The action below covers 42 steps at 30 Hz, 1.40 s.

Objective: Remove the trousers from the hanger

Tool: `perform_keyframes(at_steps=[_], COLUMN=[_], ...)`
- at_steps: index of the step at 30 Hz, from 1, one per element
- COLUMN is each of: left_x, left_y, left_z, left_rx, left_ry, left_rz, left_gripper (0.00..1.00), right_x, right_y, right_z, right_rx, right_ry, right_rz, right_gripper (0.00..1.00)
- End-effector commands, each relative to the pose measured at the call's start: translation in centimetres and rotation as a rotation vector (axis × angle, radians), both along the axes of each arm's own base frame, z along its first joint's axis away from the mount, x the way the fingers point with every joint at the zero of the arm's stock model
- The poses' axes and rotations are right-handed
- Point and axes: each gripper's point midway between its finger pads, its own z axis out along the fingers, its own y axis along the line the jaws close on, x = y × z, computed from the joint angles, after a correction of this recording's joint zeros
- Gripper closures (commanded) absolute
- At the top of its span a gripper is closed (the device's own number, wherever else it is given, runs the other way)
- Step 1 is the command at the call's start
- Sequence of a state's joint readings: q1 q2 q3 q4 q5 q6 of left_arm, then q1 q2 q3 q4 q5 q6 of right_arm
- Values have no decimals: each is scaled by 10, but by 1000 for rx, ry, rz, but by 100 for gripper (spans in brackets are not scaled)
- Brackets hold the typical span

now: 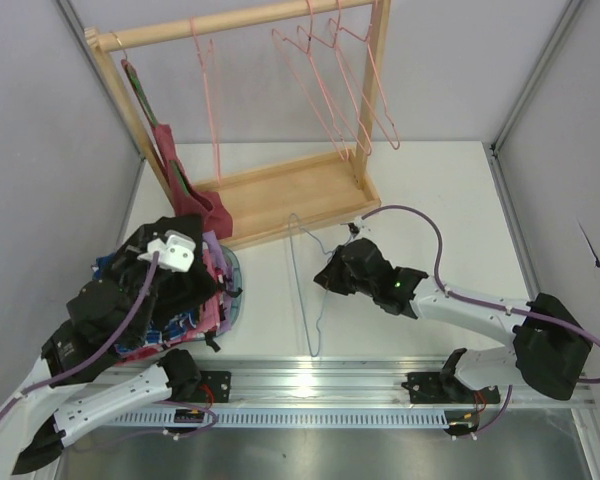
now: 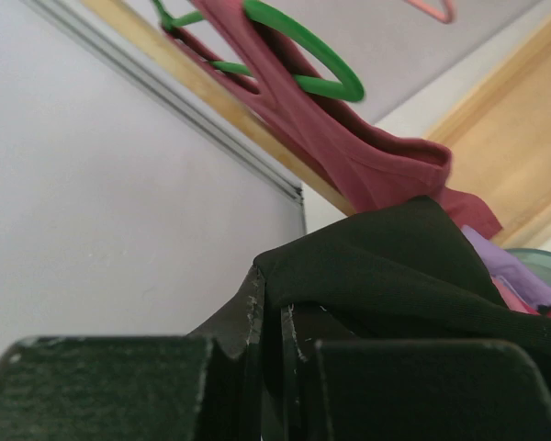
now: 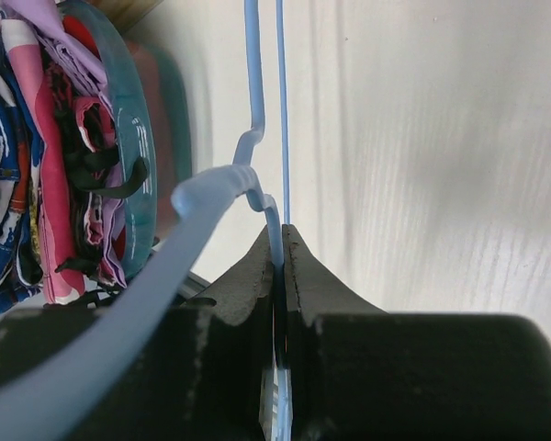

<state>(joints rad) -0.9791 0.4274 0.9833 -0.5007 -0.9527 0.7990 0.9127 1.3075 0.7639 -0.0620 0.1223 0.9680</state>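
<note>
Status: trousers [image 2: 386,266] look to be off the hanger [image 3: 251,73]. Left gripper [image 2: 271,322] has its fingers pinched on a fold of the black cloth. The rest drapes away from the wrist camera toward the clothes pile [image 3: 37,138] in the teal basket [image 3: 138,138].

Top view puts that gripper right above the basket at the table's left side. My read: the cloth is held there for a drop onto the pile.

Right gripper [image 3: 280,266] is clamped on the light-blue wire, jaws closed with the wire running up between them. All the wire I can see is bare, no cloth over it. It holds the hanger over bare table [image 1: 430,200], well apart from the left arm. Likely reason: one arm anchors each item, so the gap keeps them separated.

Dark red garment [image 2: 349,156] on the green hanger [image 2: 303,46] hangs just behind the trousers in the left wrist view. Neither is involved.

Judgement: removal is essentially done, only the set-down is left.

Caveat: the left arm hides much of the cloth from above, so I can't confirm that no hem trails toward the wire.
</note>
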Motion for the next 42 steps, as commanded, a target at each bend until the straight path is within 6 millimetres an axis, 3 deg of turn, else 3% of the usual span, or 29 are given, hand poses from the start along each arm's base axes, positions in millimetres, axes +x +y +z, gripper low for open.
perform_keyframes(at_steps=[1,6,10,14,15,19,23,29,34,36,40,41,42], left_x=[1,3,4,3,-1,-10,-8,4,5,4,2,1,0], left_y=[-19,-36,-29,-15,-16,-13,-12,1,9,8,10,8,8], left_z=[-17,-46,-63,-60,-46,-25,-29,-62,-71,-75,-72,-73,-68], left_rx=[-17,91,254,404,366,373,482,668,670,656,581,567,516], left_ry=[52,155,219,226,206,154,159,300,325,327,321,328,321], left_rz=[-91,-165,-133,-97,-128,-209,-205,-62,-19,-26,-5,-15,-15], left_gripper=[100,100,100,100,100,100,100,100,99,89,54,34,1], right_x=[-1,-2,-1,-1,-1,-1,-1,-2,-5,-6,-7,-7,-6], right_y=[-14,-17,-16,-14,-13,-9,-6,-12,-22,-23,-21,-20,-18], right_z=[-7,-7,-9,-11,-11,-12,-12,-8,-4,-3,3,5,10], right_rx=[-32,-30,-30,-22,-18,-9,-7,-17,-19,-18,-4,-3,3], right_ry=[17,21,25,28,30,32,37,30,15,12,11,3,-5], right_rz=[-39,-43,-43,-39,-34,-26,-17,-25,-40,-37,-16,-5,0], right_gripper=[100,100,100,100,100,100,100,100,100,100,100,100,100])
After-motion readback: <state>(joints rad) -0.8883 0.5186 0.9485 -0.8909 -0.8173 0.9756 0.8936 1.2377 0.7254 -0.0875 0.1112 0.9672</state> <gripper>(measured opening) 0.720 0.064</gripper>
